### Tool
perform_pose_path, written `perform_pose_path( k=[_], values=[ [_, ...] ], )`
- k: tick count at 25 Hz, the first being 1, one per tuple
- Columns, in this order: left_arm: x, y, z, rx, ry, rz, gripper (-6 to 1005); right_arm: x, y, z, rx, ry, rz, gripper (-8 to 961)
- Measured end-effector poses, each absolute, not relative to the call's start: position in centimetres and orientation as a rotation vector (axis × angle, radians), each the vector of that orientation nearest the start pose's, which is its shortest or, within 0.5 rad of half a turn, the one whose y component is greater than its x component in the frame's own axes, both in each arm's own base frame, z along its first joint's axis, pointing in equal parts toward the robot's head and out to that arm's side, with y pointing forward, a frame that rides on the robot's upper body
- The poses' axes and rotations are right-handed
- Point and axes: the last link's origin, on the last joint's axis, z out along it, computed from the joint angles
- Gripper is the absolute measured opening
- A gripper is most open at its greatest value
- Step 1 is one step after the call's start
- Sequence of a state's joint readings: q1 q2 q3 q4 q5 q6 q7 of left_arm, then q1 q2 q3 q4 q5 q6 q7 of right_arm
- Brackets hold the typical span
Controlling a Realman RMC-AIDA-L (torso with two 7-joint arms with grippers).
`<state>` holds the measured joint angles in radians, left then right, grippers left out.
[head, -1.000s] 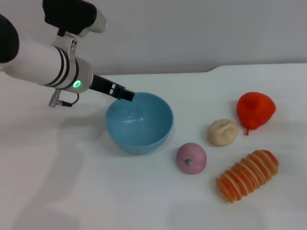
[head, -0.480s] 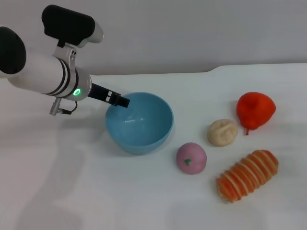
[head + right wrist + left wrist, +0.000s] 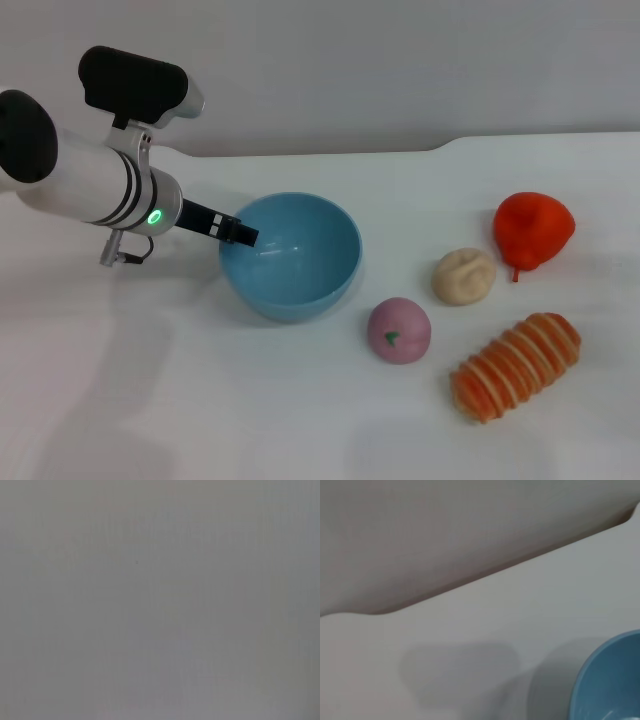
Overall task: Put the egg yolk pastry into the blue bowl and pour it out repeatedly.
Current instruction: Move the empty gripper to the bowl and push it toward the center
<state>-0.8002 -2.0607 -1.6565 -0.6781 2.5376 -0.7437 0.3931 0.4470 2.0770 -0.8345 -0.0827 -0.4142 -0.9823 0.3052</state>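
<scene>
The blue bowl point(image 3: 291, 256) stands upright on the white table, with nothing inside it; part of its rim point(image 3: 610, 680) shows in the left wrist view. My left gripper point(image 3: 240, 235) reaches in from the left, its dark tip at the bowl's left rim. The egg yolk pastry point(image 3: 464, 276) lies on the table to the right of the bowl, well apart from the gripper. My right gripper is out of view, and the right wrist view is plain grey.
A pink ball with a green mark point(image 3: 399, 330) lies just right of the bowl's front. A ridged orange-and-cream bread point(image 3: 517, 365) sits at the front right, and a red fruit-like piece point(image 3: 533, 229) behind the pastry. The table's back edge point(image 3: 330, 153) meets a grey wall.
My left arm has drawn back to the left and lower, its tip sliding from over the bowl's back-left rim to the left rim. The bowl and food pieces have stayed put.
</scene>
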Motion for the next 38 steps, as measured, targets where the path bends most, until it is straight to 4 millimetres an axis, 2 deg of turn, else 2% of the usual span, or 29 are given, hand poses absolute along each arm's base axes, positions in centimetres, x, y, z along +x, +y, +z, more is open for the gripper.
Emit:
perform_pose_path(
  k=[12, 17, 27, 38],
  values=[
    [-23.3, 42.3, -7.2, -2.226, -1.138, 0.258, 796, 38.9, 33.3, 2.9, -1.373, 0.775, 0.558, 736],
    [-23.1, 41.9, -7.9, -2.240, -1.158, 0.225, 795, 38.9, 33.3, 2.9, -1.373, 0.775, 0.559, 735],
    [-23.0, 41.7, -8.5, -2.260, -1.102, 0.240, 791, 39.0, 33.3, 3.0, -1.372, 0.774, 0.557, 735],
    [-22.5, 41.9, -8.5, -2.278, -1.067, 0.246, 372, 39.2, 33.0, 2.9, -1.370, 0.781, 0.553, 735]
  ],
)
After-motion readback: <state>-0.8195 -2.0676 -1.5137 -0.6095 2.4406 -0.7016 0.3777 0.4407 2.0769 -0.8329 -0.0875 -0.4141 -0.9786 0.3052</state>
